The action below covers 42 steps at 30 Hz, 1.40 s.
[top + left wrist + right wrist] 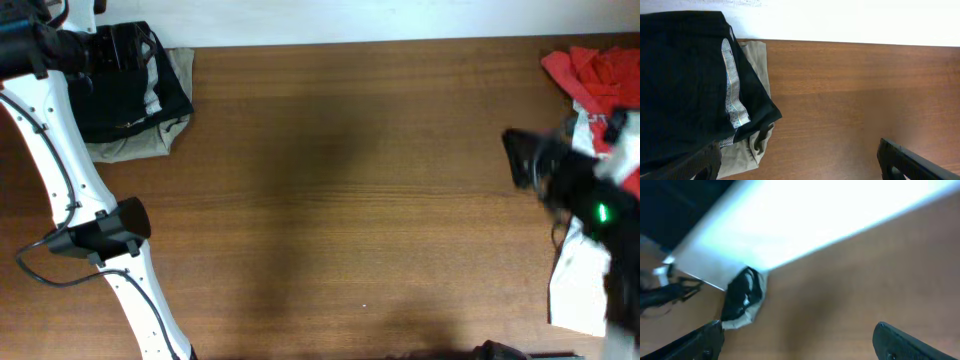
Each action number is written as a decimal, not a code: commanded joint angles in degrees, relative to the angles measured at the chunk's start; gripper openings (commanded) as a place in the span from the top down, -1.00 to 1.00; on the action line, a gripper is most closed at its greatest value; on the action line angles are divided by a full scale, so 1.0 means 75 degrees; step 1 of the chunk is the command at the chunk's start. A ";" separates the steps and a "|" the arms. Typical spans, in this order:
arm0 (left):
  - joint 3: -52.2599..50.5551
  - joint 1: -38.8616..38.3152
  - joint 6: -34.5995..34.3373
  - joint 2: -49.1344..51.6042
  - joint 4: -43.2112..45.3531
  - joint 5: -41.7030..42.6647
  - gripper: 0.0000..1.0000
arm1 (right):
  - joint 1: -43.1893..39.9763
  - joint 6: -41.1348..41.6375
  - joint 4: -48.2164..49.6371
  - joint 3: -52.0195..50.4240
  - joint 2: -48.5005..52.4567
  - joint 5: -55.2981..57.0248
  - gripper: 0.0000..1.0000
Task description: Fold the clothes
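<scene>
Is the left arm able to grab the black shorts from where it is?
Probably yes. The left tool is open well above the black shorts. They lie on top of the khaki shorts at the table's far edge, with nothing covering them or blocking the way.

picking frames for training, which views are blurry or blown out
Overhead: table sharp, but the right arm is motion-smeared. Left wrist: crisp, black shorts evenly lit. Right wrist: blurred all over, the white wall glares out.
</scene>
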 commanded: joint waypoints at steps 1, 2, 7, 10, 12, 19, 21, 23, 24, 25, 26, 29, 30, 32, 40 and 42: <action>-0.0026 0.0012 -0.0064 0.0047 -0.0012 0.0105 -0.98 | 0.0020 -0.0154 -0.0061 0.0003 -0.1183 0.0029 -0.97; -0.0026 0.0012 -0.0064 0.0047 -0.0012 0.0105 -0.98 | 0.0020 -0.0201 -0.0114 0.0003 -0.1539 0.0055 -0.97; -0.0026 0.0012 -0.0064 0.0047 -0.0012 0.0105 -0.98 | 0.0020 -0.1349 -0.1478 0.0003 -0.2841 0.0554 -0.97; -0.0026 0.0012 -0.0064 0.0047 -0.0012 0.0105 -0.98 | 0.0023 -0.1352 -0.2524 0.0000 -0.3235 0.1314 -0.97; -0.0026 0.0012 -0.0064 0.0047 -0.0012 0.0105 -0.98 | 0.0294 -0.1355 -0.2623 -0.0128 -0.3433 0.1667 -0.97; -0.0026 0.0012 -0.0064 0.0047 -0.0012 0.0105 -0.98 | 0.2092 -0.1355 -0.0959 -0.2238 -0.4351 0.3762 -0.97; -0.0026 0.0012 -0.0064 0.0047 -0.0012 0.0105 -0.98 | 0.2567 -0.1355 0.0134 -0.3453 -0.4911 0.4199 -0.97; -0.0026 0.0012 -0.0064 0.0047 -0.0012 0.0105 -0.98 | 0.2722 -0.1355 0.0927 -0.4389 -0.5284 0.4319 -0.97; -0.0026 0.0012 -0.0064 0.0047 -0.0012 0.0105 -0.98 | 0.2734 -0.1355 0.1390 -0.4957 -0.5458 0.4313 -0.97; -0.0026 0.0012 -0.0064 0.0047 -0.0012 0.0105 -0.98 | 0.2734 -0.1361 0.2011 -0.5645 -0.5619 0.4319 -0.97; -0.0026 0.0012 -0.0064 0.0047 -0.0012 0.0105 -0.98 | 0.2736 -0.1445 0.2489 -0.6102 -0.5721 0.4339 -0.97; -0.0026 0.0012 -0.0064 0.0047 -0.0012 0.0105 -0.98 | 0.2873 -0.1714 0.3955 -0.7254 -0.6047 0.4368 -0.97; -0.0026 0.0012 -0.0064 0.0047 -0.0012 0.0105 -0.99 | 0.2990 -0.1906 0.4412 -0.7606 -0.6204 0.4371 -0.97; -0.0026 0.0012 -0.0064 0.0047 -0.0012 0.0105 -0.98 | 0.3249 -0.2294 0.4969 -0.8180 -0.6575 0.4371 -0.97; -0.0026 0.0012 -0.0064 0.0047 -0.0012 0.0105 -0.98 | 0.3372 -0.2299 0.6257 -0.8944 -0.6825 0.5182 -0.97; -0.0026 0.0015 -0.0064 0.0047 -0.0012 0.0105 -0.98 | 0.3372 -0.2299 0.7003 -0.9224 -0.6825 0.5231 -0.97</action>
